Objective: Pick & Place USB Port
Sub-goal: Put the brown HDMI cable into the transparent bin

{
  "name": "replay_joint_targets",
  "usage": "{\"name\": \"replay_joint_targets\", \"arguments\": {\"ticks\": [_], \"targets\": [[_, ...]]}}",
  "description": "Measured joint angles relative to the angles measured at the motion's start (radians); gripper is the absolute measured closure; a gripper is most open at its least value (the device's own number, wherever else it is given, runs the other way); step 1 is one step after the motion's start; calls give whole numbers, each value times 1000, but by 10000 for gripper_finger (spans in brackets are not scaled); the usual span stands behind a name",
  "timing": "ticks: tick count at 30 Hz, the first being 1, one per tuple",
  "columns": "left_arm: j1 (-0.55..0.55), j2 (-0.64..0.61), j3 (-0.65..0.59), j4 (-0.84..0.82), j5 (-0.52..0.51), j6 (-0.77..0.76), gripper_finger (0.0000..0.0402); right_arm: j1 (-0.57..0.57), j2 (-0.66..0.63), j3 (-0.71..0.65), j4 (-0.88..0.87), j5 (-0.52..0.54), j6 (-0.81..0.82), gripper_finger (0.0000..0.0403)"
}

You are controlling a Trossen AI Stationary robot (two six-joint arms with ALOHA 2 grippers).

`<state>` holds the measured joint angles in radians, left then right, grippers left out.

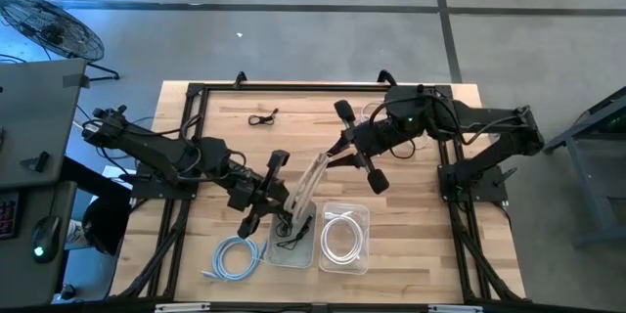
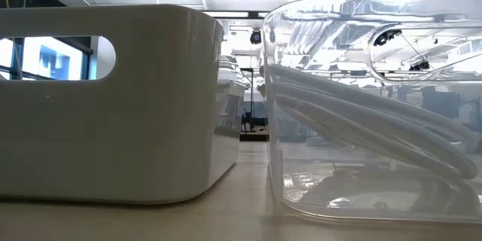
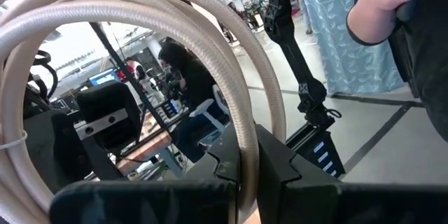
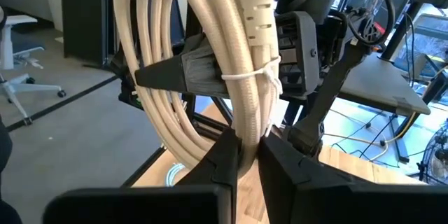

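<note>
Both sets of jaws are clamped on the same thing right now: the left gripper (image 3: 246, 175) and the right gripper (image 4: 246, 155) each pinch a few strands of a coiled cream cable (image 1: 309, 182), which hangs in the air between the two arms over the middle of the table (image 1: 411, 245).

Up close in the right wrist view, the coil (image 4: 210, 63) is bundled with a thin white tie (image 4: 260, 70), and the fingers bite just below that tie. Good spot, honestly, since the loops are held together there. In the left wrist view the strands (image 3: 210, 49) arc over the fingers, which squeeze only the edge of the loop.

My guess on handling: light, rubbery, floppy. It won't break, but loose loops can sag or splay once one side lets go, and smooth sheathing might slide through a thin pinch. I'd hold it at the tied section, not on a single strand.

Farther out, below the coil near the front edge sit a clear bin (image 1: 344, 237) with a white cable (image 1: 340, 235) in it, a second bin (image 1: 291, 243) just beside it, and a light blue cable (image 1: 235, 256) on the bare wood. A small black cable (image 1: 262, 117) lies at the far side.
</note>
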<state>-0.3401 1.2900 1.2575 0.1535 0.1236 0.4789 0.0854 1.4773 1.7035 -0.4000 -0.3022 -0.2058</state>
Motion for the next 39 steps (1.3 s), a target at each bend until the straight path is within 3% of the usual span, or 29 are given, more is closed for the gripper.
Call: {"name": "replay_joint_targets", "arguments": {"ticks": [9,18,39], "targets": [[0,-1,0,-11,-41,-9,384,1,0,0,9,58,24,375],[0,-73,0,-46,-80,-72,322,1,0,27,22,89,48,375],[1,-253,0,-257,-190,-51,240,16,-36,36,13,188,48,375]]}}
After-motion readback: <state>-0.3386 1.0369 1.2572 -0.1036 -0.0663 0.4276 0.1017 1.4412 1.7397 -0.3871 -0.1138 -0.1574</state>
